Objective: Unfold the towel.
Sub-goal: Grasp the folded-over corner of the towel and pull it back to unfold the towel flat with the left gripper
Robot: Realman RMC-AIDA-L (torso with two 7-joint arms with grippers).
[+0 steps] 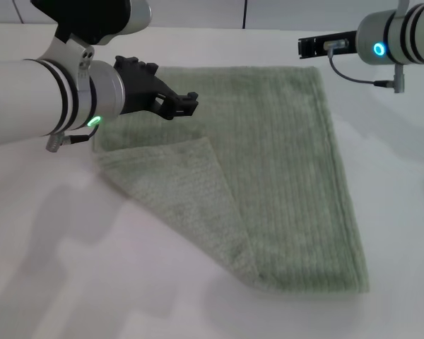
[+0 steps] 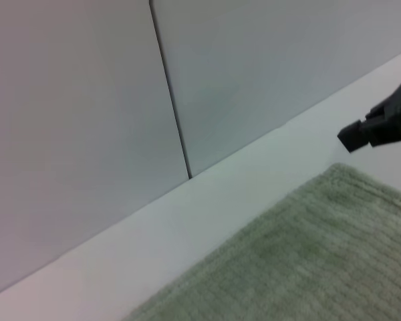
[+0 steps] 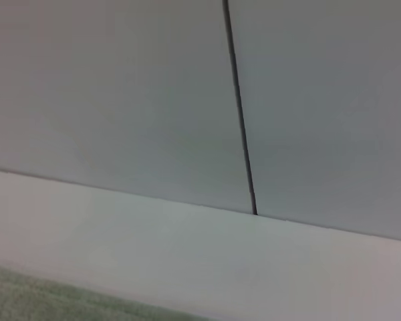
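The pale green towel (image 1: 290, 169) lies flat on the white table, and its near-left corner is folded over onto it as a triangular flap (image 1: 180, 201). My left gripper (image 1: 184, 106) hovers open above the towel's far-left part, holding nothing. My right gripper (image 1: 314, 46) hangs just beyond the towel's far-right corner, clear of the cloth. In the left wrist view the towel (image 2: 307, 261) fills the lower area, with the right gripper (image 2: 357, 137) off past its corner. A strip of towel (image 3: 33, 294) shows in the right wrist view.
The white table (image 1: 85, 282) surrounds the towel on all sides. A grey panelled wall with a dark vertical seam (image 2: 170, 100) stands right behind the table's far edge.
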